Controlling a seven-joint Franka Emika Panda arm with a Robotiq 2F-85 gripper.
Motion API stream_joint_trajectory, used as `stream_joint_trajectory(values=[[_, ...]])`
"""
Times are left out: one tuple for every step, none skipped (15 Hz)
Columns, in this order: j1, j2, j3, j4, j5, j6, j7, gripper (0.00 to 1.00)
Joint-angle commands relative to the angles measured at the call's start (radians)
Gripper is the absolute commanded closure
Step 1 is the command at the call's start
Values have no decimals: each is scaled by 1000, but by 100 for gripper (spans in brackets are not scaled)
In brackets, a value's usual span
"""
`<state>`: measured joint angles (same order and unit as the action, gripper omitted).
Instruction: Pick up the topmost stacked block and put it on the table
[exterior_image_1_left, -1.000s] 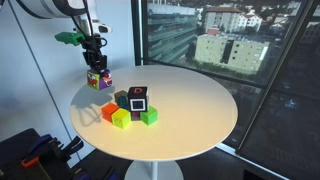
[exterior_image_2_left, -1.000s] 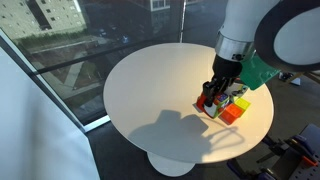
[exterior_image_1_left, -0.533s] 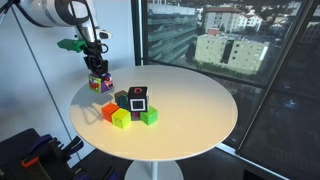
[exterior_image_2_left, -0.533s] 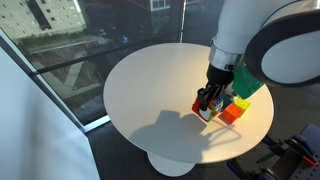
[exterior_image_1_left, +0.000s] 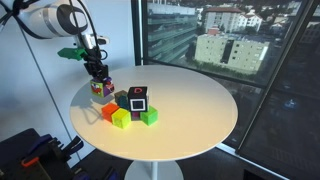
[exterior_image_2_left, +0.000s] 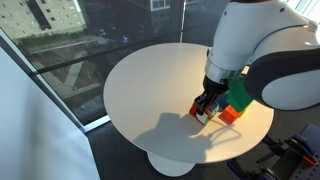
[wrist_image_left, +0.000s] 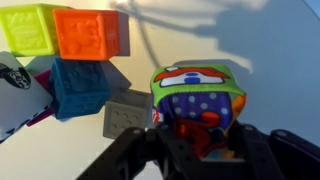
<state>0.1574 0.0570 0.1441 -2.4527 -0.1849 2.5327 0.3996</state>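
The topmost stacked block, a small multicoloured cube (exterior_image_1_left: 101, 88), is held in my gripper (exterior_image_1_left: 98, 78) near the edge of the round white table (exterior_image_1_left: 190, 115). In the wrist view the cube (wrist_image_left: 198, 95) shows a green top and a purple dotted face between my dark jaws (wrist_image_left: 195, 150), which are shut on it. It also shows in an exterior view (exterior_image_2_left: 204, 110), above the tabletop; it does not touch. The remaining blocks stand apart from it.
A dark cube with a white square outline (exterior_image_1_left: 136, 99) sits on a cluster with an orange cube (exterior_image_1_left: 109, 112), a yellow-green cube (exterior_image_1_left: 122, 119) and a green cube (exterior_image_1_left: 149, 116). In the wrist view an orange cube (wrist_image_left: 92, 33), a blue cube (wrist_image_left: 82, 86) and a grey block (wrist_image_left: 125, 118) lie close.
My gripper has moved with the multicoloured cube a little toward the table's edge and lower. The other blocks have not moved.
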Motion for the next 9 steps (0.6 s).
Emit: stream_joint_trajectory(values=[[11, 12, -11, -10, -74, 24, 68, 77], [12, 16, -12, -9, -85, 21, 77, 77], [13, 21, -14, -8, -94, 15, 82, 77], [13, 24, -15, -8, -101, 13, 87, 27], [13, 25, -15, -7, -100, 10, 86, 27], [13, 24, -16, -8, -95, 8, 80, 19], [12, 22, -16, -9, -89, 7, 74, 11], [11, 18, -15, -10, -78, 3, 64, 4], [9, 12, -14, -11, -66, -1, 52, 0]])
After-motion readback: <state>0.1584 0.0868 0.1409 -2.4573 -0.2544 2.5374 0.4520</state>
